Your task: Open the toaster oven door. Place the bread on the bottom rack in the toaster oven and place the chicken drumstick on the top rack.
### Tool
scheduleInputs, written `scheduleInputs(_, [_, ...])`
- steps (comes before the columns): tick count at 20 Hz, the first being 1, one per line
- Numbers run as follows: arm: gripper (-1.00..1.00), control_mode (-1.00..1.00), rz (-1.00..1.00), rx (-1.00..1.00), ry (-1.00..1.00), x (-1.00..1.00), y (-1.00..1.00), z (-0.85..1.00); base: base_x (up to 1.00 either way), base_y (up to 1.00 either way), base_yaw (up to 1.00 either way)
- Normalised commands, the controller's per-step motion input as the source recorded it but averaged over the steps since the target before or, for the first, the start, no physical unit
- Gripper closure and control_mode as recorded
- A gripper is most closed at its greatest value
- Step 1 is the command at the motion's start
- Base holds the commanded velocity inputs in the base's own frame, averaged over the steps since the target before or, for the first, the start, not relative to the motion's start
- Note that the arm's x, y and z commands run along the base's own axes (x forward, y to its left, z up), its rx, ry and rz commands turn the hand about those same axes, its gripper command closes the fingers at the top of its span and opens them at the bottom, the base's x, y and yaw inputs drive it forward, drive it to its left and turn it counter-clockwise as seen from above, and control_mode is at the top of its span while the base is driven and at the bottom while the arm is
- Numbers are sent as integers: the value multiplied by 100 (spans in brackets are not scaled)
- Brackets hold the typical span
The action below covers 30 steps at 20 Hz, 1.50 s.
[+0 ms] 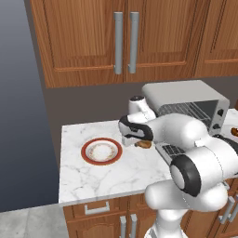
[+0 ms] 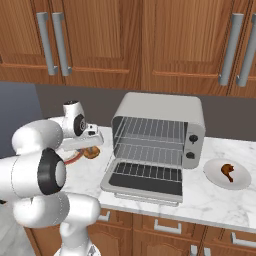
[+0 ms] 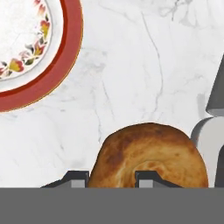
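Pinching the one bread (image 3: 151, 155) between its fingers, the gripper (image 3: 111, 177) holds it above the marble desk (image 1: 93, 174), between one red-rimmed plate (image 1: 102, 151) and the single toaster oven (image 2: 160, 137). The oven's door (image 2: 145, 180) lies open, showing two racks. One chicken drumstick (image 2: 228, 171) lies on a second, white plate (image 2: 240, 181) right of the oven.
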Motion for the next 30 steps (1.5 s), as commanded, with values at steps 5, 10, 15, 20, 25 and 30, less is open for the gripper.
scheduleInputs(5, [100,-100,0,1,0,0,-100,2,0,0,0])
scheduleInputs(10, [100,-100,1,2,0,13,-100,0,0,0,0])
scheduleInputs(15, [100,-100,4,0,0,34,-100,0,0,0,0])
scheduleInputs(20, [100,-100,9,2,0,18,-82,-1,0,0,0])
scheduleInputs(25, [100,-100,10,4,0,20,-52,-2,0,0,0])
scheduleInputs(30, [100,-100,10,4,0,7,-30,-10,0,0,0])
